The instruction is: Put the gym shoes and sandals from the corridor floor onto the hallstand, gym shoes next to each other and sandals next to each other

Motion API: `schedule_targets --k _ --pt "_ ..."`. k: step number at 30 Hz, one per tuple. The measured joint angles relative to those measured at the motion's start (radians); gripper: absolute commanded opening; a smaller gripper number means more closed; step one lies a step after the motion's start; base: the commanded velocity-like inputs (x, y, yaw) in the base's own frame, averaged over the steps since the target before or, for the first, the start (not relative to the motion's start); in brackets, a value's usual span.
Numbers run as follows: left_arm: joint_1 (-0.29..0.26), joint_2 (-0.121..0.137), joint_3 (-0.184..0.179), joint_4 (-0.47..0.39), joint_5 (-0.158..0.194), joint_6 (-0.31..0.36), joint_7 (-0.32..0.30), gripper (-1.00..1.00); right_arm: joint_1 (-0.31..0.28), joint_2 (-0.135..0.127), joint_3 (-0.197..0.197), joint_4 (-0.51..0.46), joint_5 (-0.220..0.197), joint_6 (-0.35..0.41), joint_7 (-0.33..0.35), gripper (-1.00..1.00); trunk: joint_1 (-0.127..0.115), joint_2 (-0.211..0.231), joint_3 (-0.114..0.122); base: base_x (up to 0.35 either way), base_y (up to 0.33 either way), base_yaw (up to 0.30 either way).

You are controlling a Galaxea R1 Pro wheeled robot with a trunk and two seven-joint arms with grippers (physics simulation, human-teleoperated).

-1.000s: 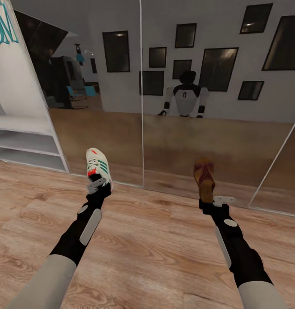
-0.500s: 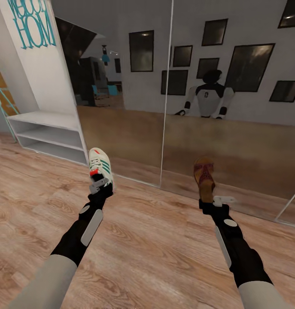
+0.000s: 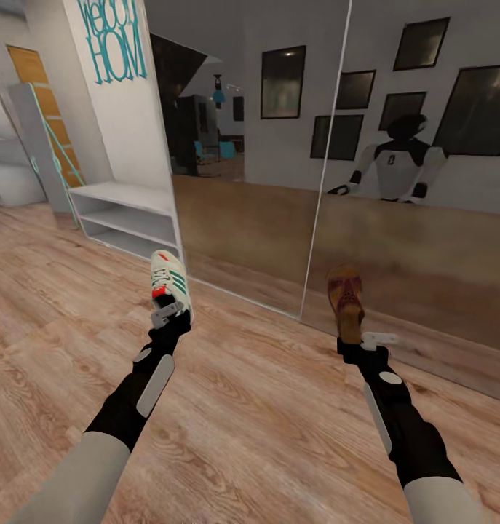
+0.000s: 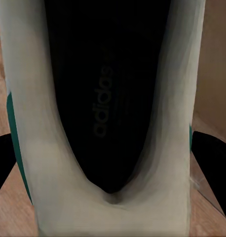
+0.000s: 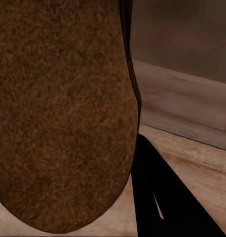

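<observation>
Hallstand [image 3: 126, 196] at far left against the wall, pale shelves over the corridor floor [image 3: 264, 407]. Left gripper [image 3: 167, 314] clamped on the heel of a gym shoe [image 3: 169, 280] — held up off the floor, toe pointing away; its dark inside shows in the left wrist view [image 4: 108, 94]. Mirrored wardrobe doors [image 3: 279, 182] behind. Right gripper [image 3: 359, 340] holds a sandal [image 3: 346, 300] by the heel, probably pinched shut — tan footbed close up [image 5: 58, 113].
</observation>
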Motion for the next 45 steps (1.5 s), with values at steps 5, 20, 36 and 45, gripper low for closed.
schedule_targets --k 5,20,36,45 --pt "0.000 0.000 -0.001 0.000 0.000 0.000 0.000 -1.00 0.000 0.001 0.001 0.000 -0.001 0.000 0.000 -1.00 0.000 0.000 -0.003 0.000 0.000 0.297" --pt "0.000 0.000 -0.001 0.001 0.002 0.001 0.000 -1.00 0.000 0.003 0.001 0.000 -0.001 0.002 0.000 -1.00 0.000 0.000 -0.016 0.000 0.000 0.286" --pt "0.000 0.000 -0.001 0.002 0.002 0.043 0.000 -1.00 0.000 0.003 0.002 0.001 -0.002 0.002 0.000 -1.00 -0.001 0.000 -0.030 0.257 0.000 0.283" --pt "0.000 0.000 -0.001 0.002 0.002 0.043 0.000 -1.00 0.000 0.003 0.002 0.002 -0.002 0.002 0.000 -1.00 -0.001 0.000 -0.038 0.346 0.000 0.283"
